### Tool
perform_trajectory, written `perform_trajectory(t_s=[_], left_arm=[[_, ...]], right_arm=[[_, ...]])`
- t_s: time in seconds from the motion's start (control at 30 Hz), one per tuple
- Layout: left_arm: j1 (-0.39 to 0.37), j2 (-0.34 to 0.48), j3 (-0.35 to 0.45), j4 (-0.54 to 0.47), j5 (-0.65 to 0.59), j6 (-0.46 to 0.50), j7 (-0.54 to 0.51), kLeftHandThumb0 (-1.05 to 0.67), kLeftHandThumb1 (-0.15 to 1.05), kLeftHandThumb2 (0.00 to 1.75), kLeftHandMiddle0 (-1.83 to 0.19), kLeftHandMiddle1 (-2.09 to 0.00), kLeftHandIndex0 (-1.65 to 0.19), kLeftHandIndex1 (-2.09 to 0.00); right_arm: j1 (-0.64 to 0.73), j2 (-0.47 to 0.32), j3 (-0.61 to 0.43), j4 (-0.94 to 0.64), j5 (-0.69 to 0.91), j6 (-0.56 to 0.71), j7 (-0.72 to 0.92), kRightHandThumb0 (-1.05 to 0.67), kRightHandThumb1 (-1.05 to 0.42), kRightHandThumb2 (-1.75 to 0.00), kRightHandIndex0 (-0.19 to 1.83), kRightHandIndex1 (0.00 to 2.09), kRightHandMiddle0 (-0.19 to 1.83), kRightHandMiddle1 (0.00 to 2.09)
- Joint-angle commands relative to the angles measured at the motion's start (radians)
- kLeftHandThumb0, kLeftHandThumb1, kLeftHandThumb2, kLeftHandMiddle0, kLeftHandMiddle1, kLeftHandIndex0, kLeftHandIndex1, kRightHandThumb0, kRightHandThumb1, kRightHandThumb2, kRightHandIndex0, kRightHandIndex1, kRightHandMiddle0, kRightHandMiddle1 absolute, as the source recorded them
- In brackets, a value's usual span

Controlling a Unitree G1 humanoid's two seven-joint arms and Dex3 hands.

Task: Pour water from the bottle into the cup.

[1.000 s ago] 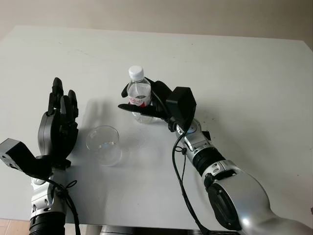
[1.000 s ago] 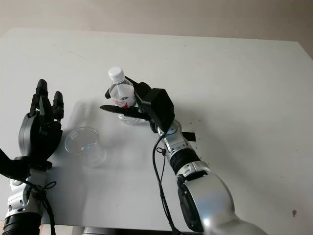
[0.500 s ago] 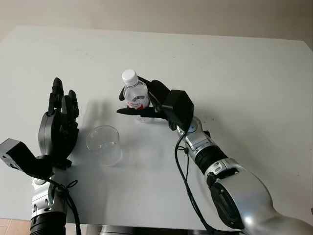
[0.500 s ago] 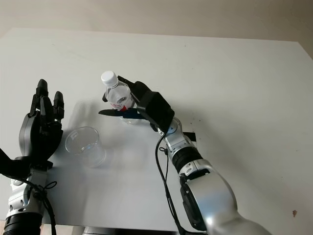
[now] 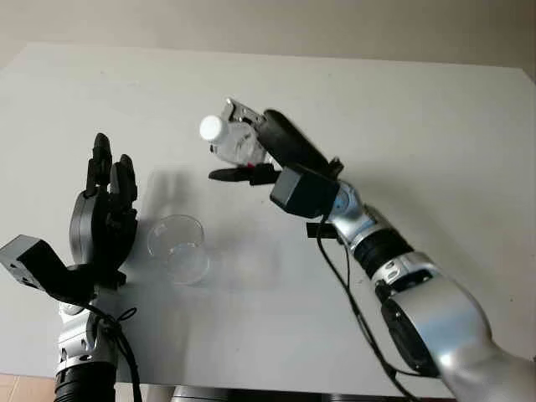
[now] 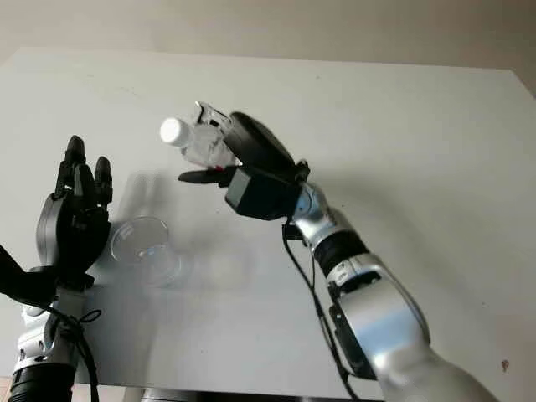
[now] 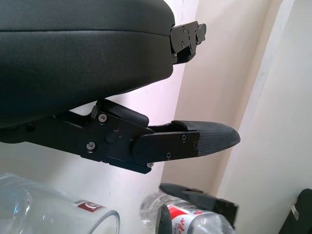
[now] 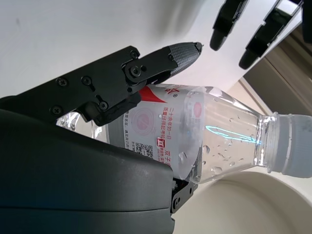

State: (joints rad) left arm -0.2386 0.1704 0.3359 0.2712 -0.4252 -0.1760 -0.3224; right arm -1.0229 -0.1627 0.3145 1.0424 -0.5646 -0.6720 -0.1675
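My right hand point(image 5: 255, 155) is shut on a clear plastic water bottle point(image 5: 237, 142) with a red-and-white label and a white cap point(image 5: 211, 127). It holds the bottle lifted off the table and tilted, cap pointing left toward the cup side. The right wrist view shows the bottle point(image 8: 195, 131) gripped between thumb and fingers, cap on. A clear plastic cup point(image 5: 178, 248) stands upright on the white table point(image 5: 419, 134), below and left of the bottle. My left hand point(image 5: 105, 213) is open, raised just left of the cup, not touching it.
The white table spreads wide around the cup, with its far edge against a beige wall point(image 5: 268, 25). A small dark mark point(image 6: 322, 233) lies on the table by the right forearm.
The right hand has lifted the bottle off the table and tipped it from upright toward the left, cap moving left. The cup and left hand have stayed put.
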Motion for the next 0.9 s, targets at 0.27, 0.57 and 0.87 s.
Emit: perform_trajectory(t_s=[0.27, 0.57, 0.87], left_arm=[[0.006, -0.02, -0.007, 0.005, 0.004, -0.009, 0.004, -0.71, 1.05, 0.45, 0.17, -0.06, 0.18, -0.04], [0.012, -0.035, -0.017, -0.004, 0.019, -0.009, 0.036, -0.7, 1.05, 0.48, 0.16, -0.06, 0.17, -0.05], [0.007, -0.04, -0.025, 0.008, 0.017, -0.02, 0.022, -0.67, 1.05, 0.49, 0.18, -0.05, 0.19, -0.04]], right_arm=[[-0.094, -0.049, 0.159, -0.012, -0.229, -0.029, -0.26, -0.1, -0.66, -0.85, 1.12, 2.09, 0.76, 2.09], [-0.142, -0.066, 0.282, 0.014, -0.388, 0.008, -0.49, -0.19, -0.78, -0.75, 0.95, 2.09, 0.71, 2.09], [-0.174, -0.104, 0.407, -0.034, -0.553, 0.08, -0.672, -0.3, -1.04, -0.14, 1.19, 2.09, 0.77, 2.09]])
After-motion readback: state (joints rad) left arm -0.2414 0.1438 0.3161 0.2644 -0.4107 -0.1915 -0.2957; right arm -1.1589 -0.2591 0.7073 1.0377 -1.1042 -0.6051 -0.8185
